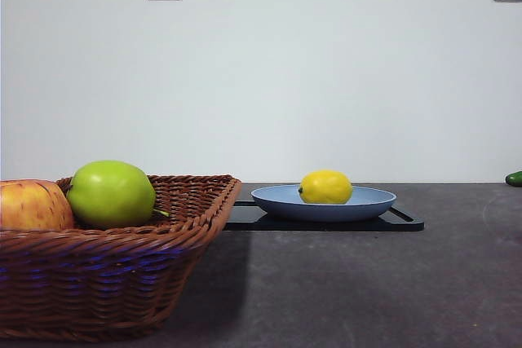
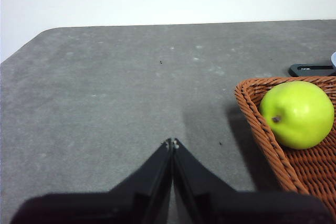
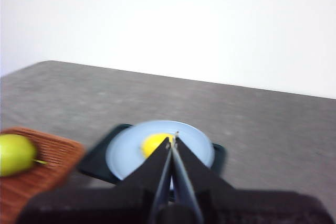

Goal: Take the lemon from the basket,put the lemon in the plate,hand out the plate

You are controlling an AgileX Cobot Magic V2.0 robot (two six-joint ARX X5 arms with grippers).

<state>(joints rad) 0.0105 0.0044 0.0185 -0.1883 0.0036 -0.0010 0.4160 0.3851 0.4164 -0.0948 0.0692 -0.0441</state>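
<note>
Lemon already sits in the plate, plate on black tray, beside the basket. My right gripper is short of the plate, fingers clenched, empty. My left gripper is over bare tabletop, fingers clenched too. Risk as I see it: tilting the shallow plate at handover, so the lemon rolls off.

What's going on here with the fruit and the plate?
The lemon already lies in the light blue plate, which sits on a black tray beside the basket. A green apple and a red-yellow apple remain in the basket. Nothing is being held: the left tool is shut over bare table near the basket, and the right tool is shut short of the plate, which is not yet handed out.
</note>
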